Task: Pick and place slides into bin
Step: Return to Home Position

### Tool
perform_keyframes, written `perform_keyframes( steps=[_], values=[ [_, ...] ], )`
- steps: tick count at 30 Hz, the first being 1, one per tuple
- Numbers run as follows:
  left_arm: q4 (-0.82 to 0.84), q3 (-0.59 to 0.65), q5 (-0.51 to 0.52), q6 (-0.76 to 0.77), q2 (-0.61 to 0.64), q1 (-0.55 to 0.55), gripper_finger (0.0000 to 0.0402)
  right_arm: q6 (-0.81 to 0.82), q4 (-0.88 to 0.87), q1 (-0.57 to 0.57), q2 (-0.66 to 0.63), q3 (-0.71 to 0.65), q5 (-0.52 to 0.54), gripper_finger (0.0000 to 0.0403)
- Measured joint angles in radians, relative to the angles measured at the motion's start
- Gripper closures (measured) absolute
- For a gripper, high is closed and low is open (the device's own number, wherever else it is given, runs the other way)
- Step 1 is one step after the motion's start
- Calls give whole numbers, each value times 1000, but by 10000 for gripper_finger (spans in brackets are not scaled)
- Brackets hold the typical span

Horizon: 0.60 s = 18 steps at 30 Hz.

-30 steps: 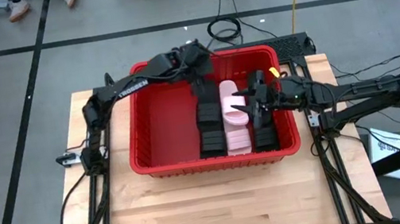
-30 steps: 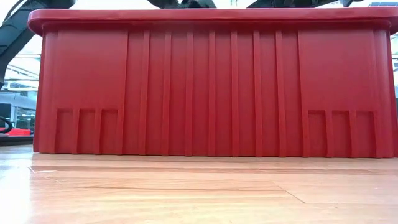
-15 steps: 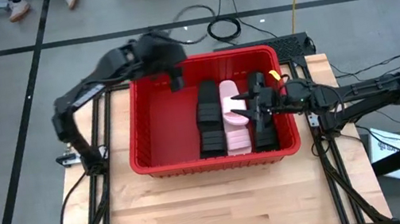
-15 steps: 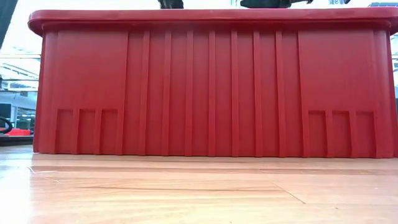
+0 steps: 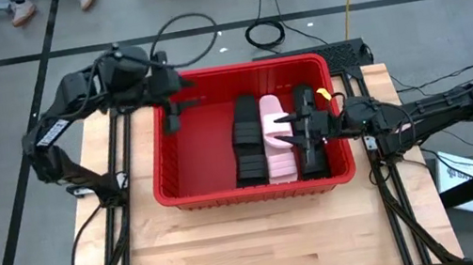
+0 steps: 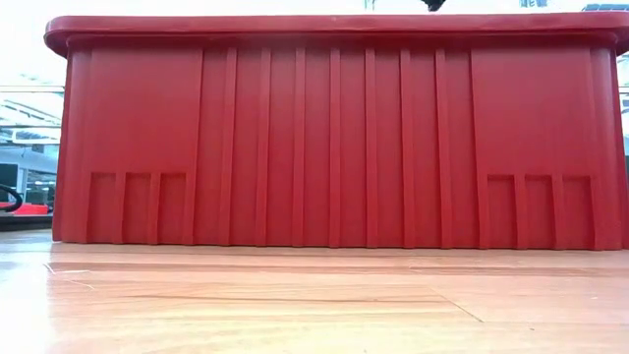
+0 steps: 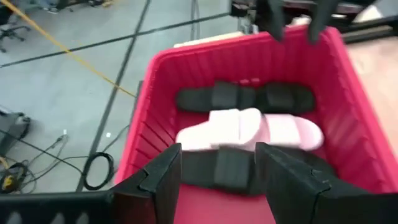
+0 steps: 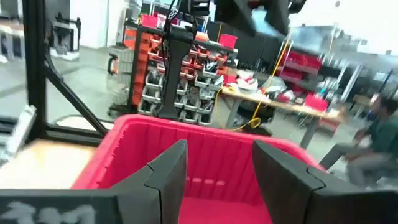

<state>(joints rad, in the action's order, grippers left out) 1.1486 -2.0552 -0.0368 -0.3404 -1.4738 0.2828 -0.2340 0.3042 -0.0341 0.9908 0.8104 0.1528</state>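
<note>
The red bin (image 5: pixel 188 173) stands mid-table; its near wall (image 6: pixel 334 138) fills the low view. Several slides lie on its floor in three rows: black (image 5: pixel 246 140), pale pink (image 5: pixel 275 131) and black (image 5: pixel 315 160). The left wrist view shows them too: black (image 7: pixel 242 98), pink (image 7: pixel 249 129), black (image 7: pixel 230 168). My left gripper (image 5: pixel 172 114) is open and empty over the bin's left wall (image 7: pixel 217 180). My right gripper (image 5: pixel 296 129) is open and empty above the pink and right black rows (image 8: pixel 221 180).
Bare wooden table (image 5: pixel 236 247) lies in front of the bin. Cables (image 5: pixel 263 31) lie on the floor beyond the table. In the right wrist view, shelves (image 8: pixel 180 68) and a person (image 8: pixel 376 140) show in the room behind the bin's wall (image 8: pixel 211 155).
My left gripper has swung from above the bin's far middle, beside the black slides, toward the table's left edge and now hangs over the bin's left wall. The slides lie as before. My right gripper has stayed over the right rows.
</note>
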Motion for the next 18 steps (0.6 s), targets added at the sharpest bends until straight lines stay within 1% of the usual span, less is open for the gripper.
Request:
perform_keyframes(
  steps=[2,5,9,14,17,18],
  values=[
    [26,0,0,4,10,-22,204,-62,22,-1,1,0,0,232],
    [63,0,0,-1,25,-53,204,-66,29,-1,-1,0,1,232],
    [65,0,0,17,47,-96,204,-1,28,-1,-3,0,1,232],
    [67,2,0,63,90,-151,204,167,28,-1,-17,0,2,232],
    [62,38,13,65,137,-182,204,223,22,-1,-35,0,-7,232],
    [59,59,21,68,158,-188,204,233,18,-1,-42,0,-29,232]
  ],
)
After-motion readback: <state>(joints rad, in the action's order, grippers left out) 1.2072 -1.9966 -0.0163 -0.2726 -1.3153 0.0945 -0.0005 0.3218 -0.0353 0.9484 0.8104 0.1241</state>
